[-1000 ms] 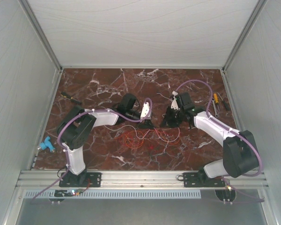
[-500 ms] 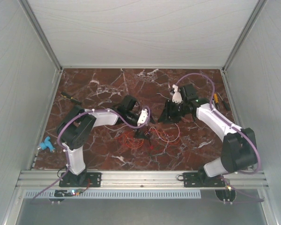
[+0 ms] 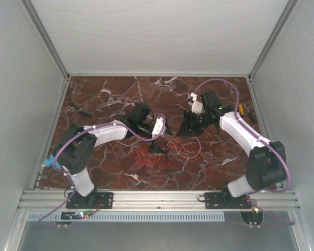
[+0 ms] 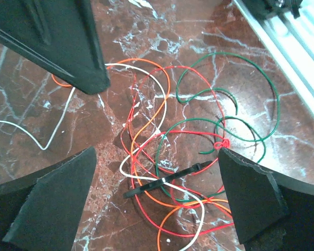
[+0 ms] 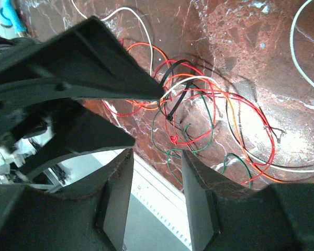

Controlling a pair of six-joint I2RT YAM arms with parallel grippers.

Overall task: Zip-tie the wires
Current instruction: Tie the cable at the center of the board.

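At left, change: the left gripper [image 3: 156, 148] has been kept over the tangle since a second ago; its jaws, closed then, are now spread fully wide, and nothing is held.
Left fingers [image 4: 52, 204]: seen at both lower corners of the left wrist view, clear of every strand.
Wires [image 3: 150, 156]: laid in loose red, orange, white and green loops on the marble table [image 3: 110, 94], under the left gripper.
Zip tie [image 4: 167, 179]: bent in an arc over the red and orange loops, between the two left fingers and touched by neither; whether it is closed round the strands cannot be told.
Right gripper [image 5: 157, 157], change: shut a second ago, its jaws are now parted partway, with nothing gripped between them.
Zip tie against the right fingers [image 5: 199, 198]: found beyond the fingertips, not between them, close by the tip of a left finger.
Far right: a yellow-handled tool [image 3: 242, 111] is left by the table edge.
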